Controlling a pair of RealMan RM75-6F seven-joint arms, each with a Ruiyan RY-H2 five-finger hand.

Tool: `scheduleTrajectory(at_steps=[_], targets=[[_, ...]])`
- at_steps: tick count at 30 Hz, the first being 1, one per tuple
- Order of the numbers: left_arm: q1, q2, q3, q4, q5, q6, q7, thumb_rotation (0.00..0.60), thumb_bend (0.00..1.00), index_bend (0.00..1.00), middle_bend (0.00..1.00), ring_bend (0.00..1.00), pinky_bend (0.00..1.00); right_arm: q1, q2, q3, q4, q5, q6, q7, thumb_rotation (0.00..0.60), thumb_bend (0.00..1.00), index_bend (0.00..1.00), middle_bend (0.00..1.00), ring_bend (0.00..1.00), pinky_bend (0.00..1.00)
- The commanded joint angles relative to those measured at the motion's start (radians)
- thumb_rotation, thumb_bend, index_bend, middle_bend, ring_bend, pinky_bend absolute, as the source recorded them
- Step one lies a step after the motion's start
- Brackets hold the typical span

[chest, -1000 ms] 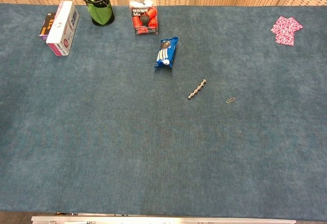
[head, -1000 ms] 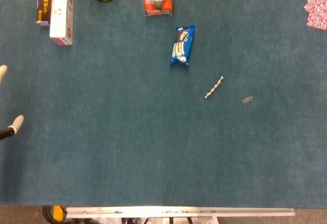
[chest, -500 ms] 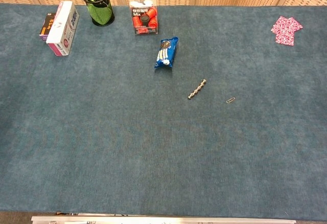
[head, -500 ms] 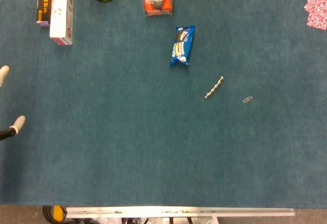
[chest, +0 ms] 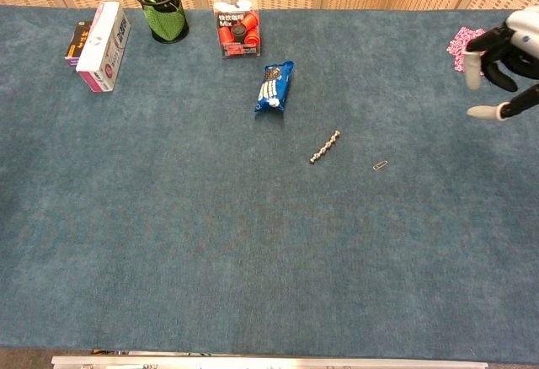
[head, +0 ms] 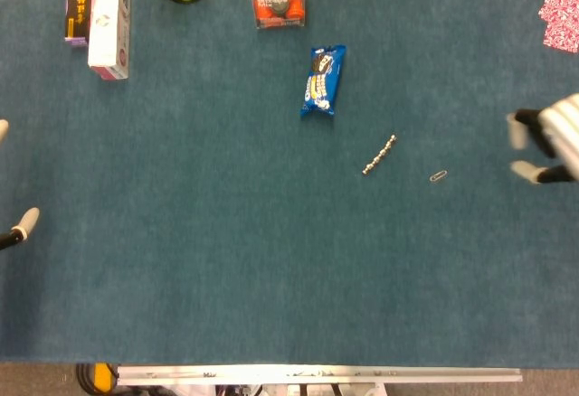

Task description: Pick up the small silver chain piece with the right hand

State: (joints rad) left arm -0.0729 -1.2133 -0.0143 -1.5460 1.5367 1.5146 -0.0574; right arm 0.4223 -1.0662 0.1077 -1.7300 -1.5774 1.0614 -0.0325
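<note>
The small silver chain piece [head: 379, 155] [chest: 325, 147] lies slanted on the blue table cloth, a little right of centre. My right hand [head: 545, 146] [chest: 504, 72] reaches in from the right edge, fingers spread and holding nothing, well to the right of the chain. Only two fingertips [head: 27, 220] of my left hand show at the far left edge in the head view; the chest view does not show that hand.
A paper clip [head: 438, 176] [chest: 381, 165] lies between the chain and my right hand. A blue snack packet [head: 323, 80] [chest: 273, 87] lies above the chain. A red box [chest: 237, 30], green pen cup [chest: 163, 10], white carton [chest: 104, 46] and pink cloth [chest: 472, 49] sit along the back.
My right hand has come into view from the right edge. The left fingertips have shifted slightly down at the left edge. The chain has not moved.
</note>
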Motion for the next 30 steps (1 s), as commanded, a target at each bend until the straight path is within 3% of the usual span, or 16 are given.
scheduleTrajectory(at_steps=[1, 10, 14, 30], targets=[[0.000, -0.001, -0.001, 0.003, -0.001, 0.000, -0.002, 0.600, 0.20, 0.04, 0.07, 0.04, 0.01, 0.071, -0.059, 0.011, 0.029, 0.010, -0.088, -0.028, 0.600, 0.13, 0.63, 0.90, 0.93, 1.00], [0.003, -0.006, -0.004, 0.012, -0.007, 0.000, -0.015, 0.600, 0.20, 0.04, 0.07, 0.04, 0.01, 0.204, -0.207, 0.012, 0.121, 0.068, -0.252, -0.122, 0.600, 0.15, 0.63, 0.95, 0.99, 1.00], [0.005, -0.005, -0.006, 0.016, -0.012, 0.001, -0.022, 0.600, 0.20, 0.04, 0.07, 0.04, 0.01, 0.243, -0.276, 0.011, 0.179, 0.095, -0.281, -0.193, 0.600, 0.19, 0.63, 0.96, 1.00, 1.00], [0.011, -0.004, -0.006, 0.030, -0.014, 0.002, -0.042, 0.600, 0.20, 0.04, 0.07, 0.04, 0.01, 0.350, -0.435, -0.002, 0.299, 0.201, -0.371, -0.321, 0.600, 0.19, 0.50, 0.96, 1.00, 1.00]])
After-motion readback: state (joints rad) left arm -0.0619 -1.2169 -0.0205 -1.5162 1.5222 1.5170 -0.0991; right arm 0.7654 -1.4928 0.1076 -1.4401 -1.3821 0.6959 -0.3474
